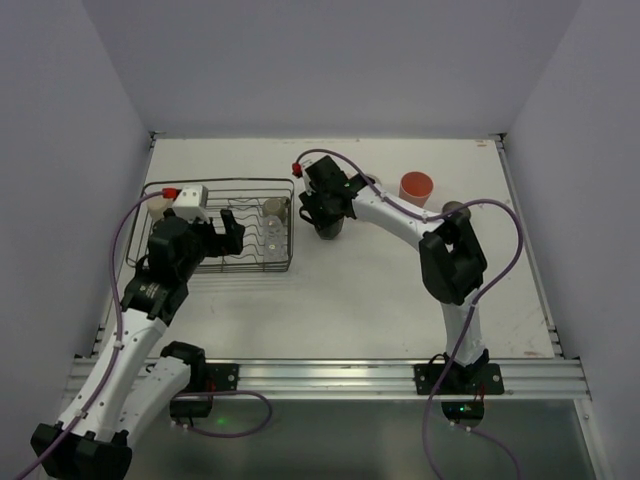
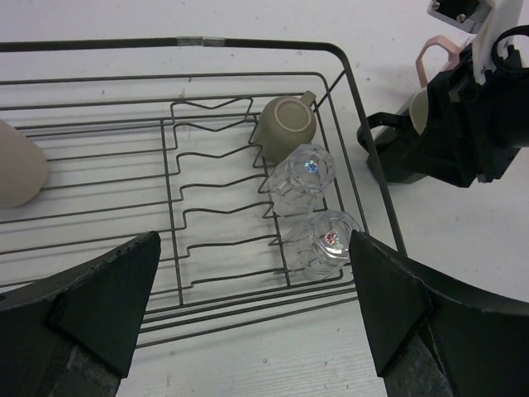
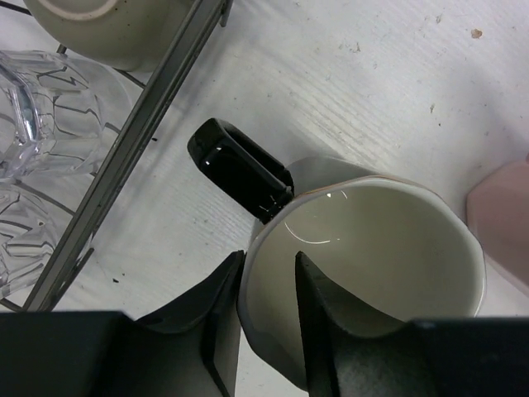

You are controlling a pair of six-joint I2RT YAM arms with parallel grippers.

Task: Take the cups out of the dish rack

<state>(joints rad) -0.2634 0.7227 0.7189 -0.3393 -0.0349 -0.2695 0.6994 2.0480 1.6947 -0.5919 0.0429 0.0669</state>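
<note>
On the counter (image 1: 350,300), the dish rack (image 1: 260,268) holds an olive mug (image 2: 285,124) and 2 clear glasses (image 2: 306,178) below the wide-open, empty left jaws. Just beside the rack, the right jaws straddle the rim of the black mug (image 3: 388,248), narrowly parted; whether they pinch it I cannot tell. A crooked lift-off could snag that rim and tip the mug.

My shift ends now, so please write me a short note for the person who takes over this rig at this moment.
Left end effector: open, empty, above the dish rack.
Right end effector: jaws loose astride the black mug's rim; mug stands on the table beside the rack.
Done: black mug, pink mug, salmon tumbler are out.
Left to do: olive mug, two clear glasses, beige cup, all in the rack.
</note>
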